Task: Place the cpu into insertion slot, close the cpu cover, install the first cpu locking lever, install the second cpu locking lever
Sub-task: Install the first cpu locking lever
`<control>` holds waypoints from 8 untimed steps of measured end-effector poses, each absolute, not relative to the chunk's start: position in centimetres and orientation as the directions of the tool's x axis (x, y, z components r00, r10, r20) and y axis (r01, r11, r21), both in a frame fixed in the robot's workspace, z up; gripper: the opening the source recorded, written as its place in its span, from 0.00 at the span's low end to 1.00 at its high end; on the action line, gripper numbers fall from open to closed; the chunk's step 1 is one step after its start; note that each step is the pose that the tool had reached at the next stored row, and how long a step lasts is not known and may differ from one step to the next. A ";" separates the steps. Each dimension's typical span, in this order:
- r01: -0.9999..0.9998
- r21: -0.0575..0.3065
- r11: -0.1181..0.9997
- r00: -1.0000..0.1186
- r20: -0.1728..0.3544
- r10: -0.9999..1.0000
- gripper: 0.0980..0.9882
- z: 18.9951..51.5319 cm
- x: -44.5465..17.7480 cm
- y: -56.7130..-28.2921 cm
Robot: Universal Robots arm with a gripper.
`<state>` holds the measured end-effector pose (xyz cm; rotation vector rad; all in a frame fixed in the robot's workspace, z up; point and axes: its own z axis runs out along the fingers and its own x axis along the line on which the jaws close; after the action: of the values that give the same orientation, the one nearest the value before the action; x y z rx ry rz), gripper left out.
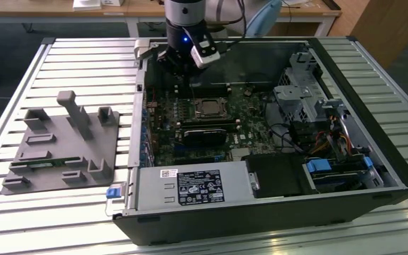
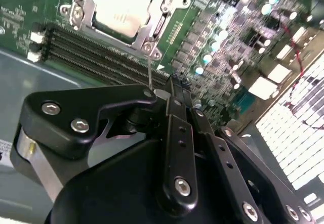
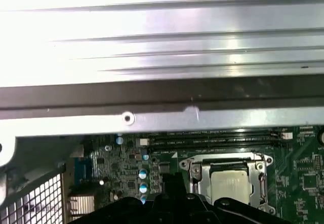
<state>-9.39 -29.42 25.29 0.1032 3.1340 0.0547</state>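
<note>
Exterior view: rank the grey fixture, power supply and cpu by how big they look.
Largest to smallest:
1. grey fixture
2. power supply
3. cpu, clearly the smallest

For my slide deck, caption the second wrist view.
The gripper above the motherboard, near the cpu seated inside the silvery cpu cover.

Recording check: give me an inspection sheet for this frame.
Surface: slatted metal table, carrying an open computer case.
Job's things: cpu seated on the motherboard, cpu cover lying flat around it; a thin lever stands up at one corner.
Clutter: grey fixture tray on the exterior view's left of the case.
Grippers: gripper low over the board, its tip at the lever.
Cables: coloured bundle inside the case, exterior view's right.
Surroundings: wooden desks behind.
</note>
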 end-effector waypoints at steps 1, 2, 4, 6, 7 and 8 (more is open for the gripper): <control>0.066 0.035 0.997 -0.998 -0.005 0.066 0.01 25.3 -9.4 -29.4; 0.066 0.035 0.997 -0.998 -0.005 0.066 0.01 25.3 -9.4 -29.3; 0.066 0.035 0.997 -0.998 -0.005 0.066 0.01 25.3 -9.1 -29.3; 0.066 0.035 0.997 -0.998 -0.005 0.066 0.01 25.3 -8.7 -29.2; 0.066 0.034 0.997 -0.998 -0.005 0.066 0.01 25.3 -8.4 -29.2; 0.066 0.034 0.997 -0.998 -0.005 0.066 0.01 25.2 -8.0 -29.2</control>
<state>-7.99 -29.19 25.24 0.1034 3.1336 0.0536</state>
